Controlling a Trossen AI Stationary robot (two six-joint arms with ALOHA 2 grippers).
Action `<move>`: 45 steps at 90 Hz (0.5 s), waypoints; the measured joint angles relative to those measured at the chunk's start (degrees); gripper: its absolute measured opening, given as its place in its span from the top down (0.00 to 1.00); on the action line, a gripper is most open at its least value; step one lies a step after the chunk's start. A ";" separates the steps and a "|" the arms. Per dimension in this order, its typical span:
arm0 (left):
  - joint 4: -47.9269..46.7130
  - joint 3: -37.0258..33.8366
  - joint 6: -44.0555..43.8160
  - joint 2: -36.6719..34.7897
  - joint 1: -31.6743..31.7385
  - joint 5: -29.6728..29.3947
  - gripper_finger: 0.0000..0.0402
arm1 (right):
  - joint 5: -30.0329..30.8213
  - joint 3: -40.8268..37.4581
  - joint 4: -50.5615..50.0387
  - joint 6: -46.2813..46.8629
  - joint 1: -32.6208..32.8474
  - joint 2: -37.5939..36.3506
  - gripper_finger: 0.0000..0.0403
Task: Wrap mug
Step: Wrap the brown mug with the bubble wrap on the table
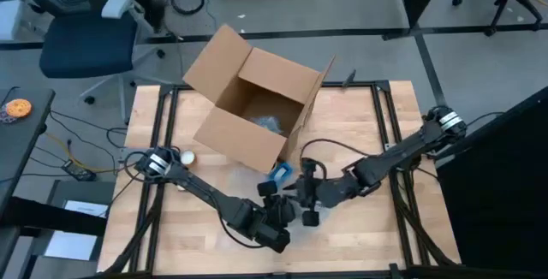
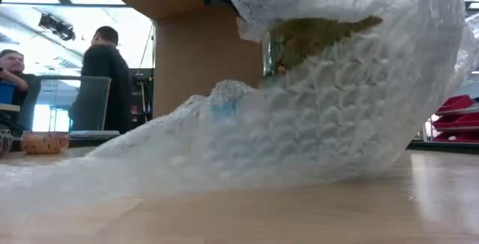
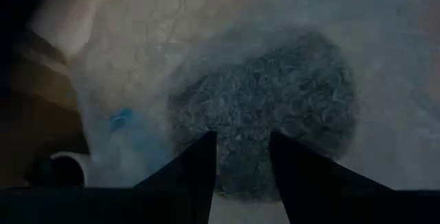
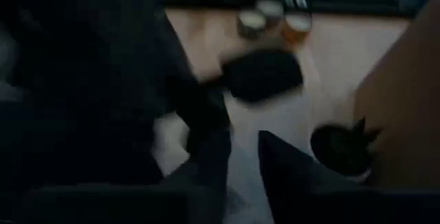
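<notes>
Progress: I am judging the wrap about half done; the clear quilted bubble-wrap sheet [image 2: 322,117] is draping the dark rounded mug [image 3: 275,107], ends loose.
Mug: sitting at six o'clock on the wooden counter [image 1: 360,125], below the open brown cardboard box [image 1: 253,99].
Left tool [image 3: 242,152]: narrowly parted, pressing at the wrap.
Right tool [image 4: 242,148]: narrow gap, grip unclear.

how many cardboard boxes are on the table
1: an open cardboard box stands upright at the table's far middle, behind the bubble wrap in the low view. Nothing suggests another, though the wrap blocks much of that view.
</notes>
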 joint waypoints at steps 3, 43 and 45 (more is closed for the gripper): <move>0.08 0.00 0.10 0.00 0.00 0.00 0.70 | -0.31 1.70 -2.58 0.45 0.65 -0.65 0.76; 0.16 -0.04 -0.09 0.00 0.00 0.20 0.70 | -2.43 1.87 -36.74 25.57 10.48 -5.67 0.72; 0.18 -0.04 -0.09 0.00 0.00 0.17 0.70 | -2.48 0.86 -35.22 25.56 10.49 -5.15 0.73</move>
